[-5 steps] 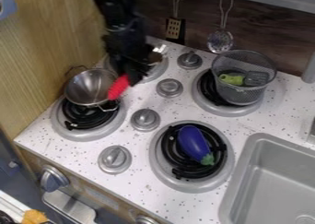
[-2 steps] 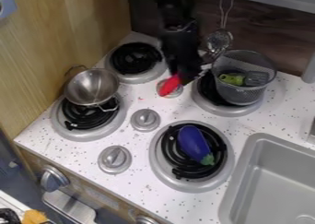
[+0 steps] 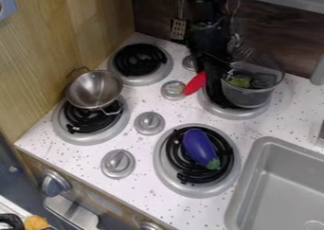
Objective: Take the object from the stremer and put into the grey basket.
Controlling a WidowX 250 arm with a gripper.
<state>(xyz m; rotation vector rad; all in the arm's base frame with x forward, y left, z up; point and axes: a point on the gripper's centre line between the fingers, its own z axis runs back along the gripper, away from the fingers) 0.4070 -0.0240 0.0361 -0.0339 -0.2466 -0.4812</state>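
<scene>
Since the earlier frames, the gripper (image 3: 215,72) had moved across the back of the stove, from over the back left burner (image 3: 139,59) to just beside the grey mesh basket (image 3: 248,99), and the red-handled utensil (image 3: 195,83) had travelled with it.

In the camera view, the gripper was closed on the utensil. The red end stuck out at a slant on the picture's left side of the gripper, passing over the edge of a knob (image 3: 172,91). Metal showed on the other side, near the basket's rim; whether the two touched could not be told. The back left burner, covered at first, was now in full sight. The slotted turner (image 3: 178,29) on the wall, behind the arm a moment before, showed again, while the strainer hanging next to it was now mostly hidden by the arm.

The basket had stayed on the back right burner, a green thing (image 3: 239,80) inside it. The metal pot (image 3: 95,89) had kept its place over the front left burner (image 3: 88,118), and the eggplant (image 3: 201,147) still lay across the front right coil (image 3: 180,163).
</scene>
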